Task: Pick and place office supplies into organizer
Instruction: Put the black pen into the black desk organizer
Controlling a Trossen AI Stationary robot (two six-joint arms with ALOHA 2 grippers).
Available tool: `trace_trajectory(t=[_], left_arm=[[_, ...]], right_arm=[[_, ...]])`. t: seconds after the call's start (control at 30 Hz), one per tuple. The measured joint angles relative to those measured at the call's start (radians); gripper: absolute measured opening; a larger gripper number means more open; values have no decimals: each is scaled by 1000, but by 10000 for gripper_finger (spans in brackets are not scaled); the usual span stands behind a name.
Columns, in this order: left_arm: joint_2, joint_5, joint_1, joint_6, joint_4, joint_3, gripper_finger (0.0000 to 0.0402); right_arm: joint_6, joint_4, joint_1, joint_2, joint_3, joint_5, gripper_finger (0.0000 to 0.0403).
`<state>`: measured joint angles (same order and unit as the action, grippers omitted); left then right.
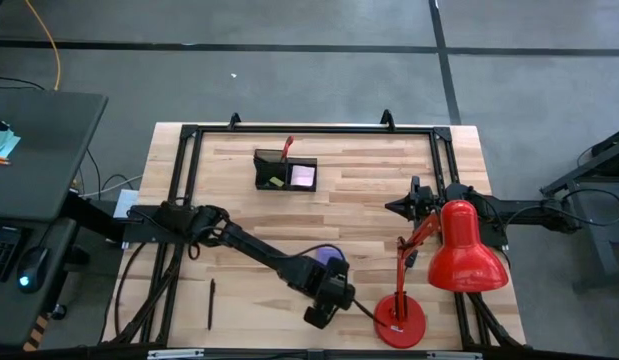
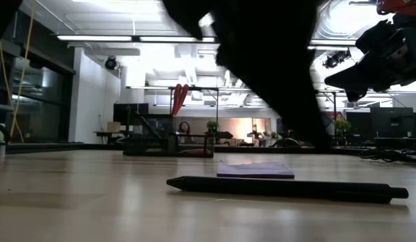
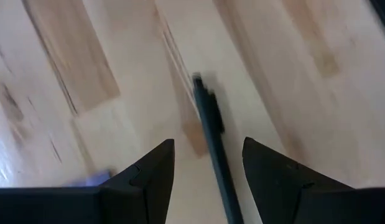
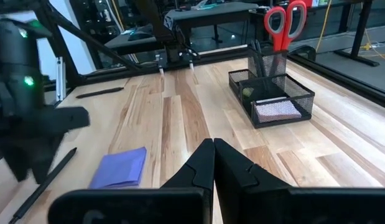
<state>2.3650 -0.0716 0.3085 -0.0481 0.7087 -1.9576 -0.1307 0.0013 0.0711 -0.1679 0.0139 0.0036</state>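
Pen (image 3: 211, 143) on the worktop (image 1: 359, 200), framed by the left pincer (image 3: 208, 163).
Its fingers stand apart, gripping nothing; right pincer (image 4: 212, 163) closed, empty.

Pen (image 3: 212, 149): blurred in left wrist view, lower end cut by picture edge. Purple pad (image 1: 324, 252): mostly hidden under left arm from above. Organizer (image 1: 285, 172): small yellowish content indistinct.

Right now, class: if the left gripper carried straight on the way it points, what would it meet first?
Most likely the dark pen lying on the table. The left gripper is open and points down at it, with the pen between its fingers. How much gap remains is unclear.
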Motion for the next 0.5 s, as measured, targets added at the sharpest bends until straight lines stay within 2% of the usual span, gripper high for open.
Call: trace_trajectory(t=[0.5], left_arm=[[51,-20,-1,27,48,-7,172]], right_arm=[[0,0,0,-15,0,0,0]])
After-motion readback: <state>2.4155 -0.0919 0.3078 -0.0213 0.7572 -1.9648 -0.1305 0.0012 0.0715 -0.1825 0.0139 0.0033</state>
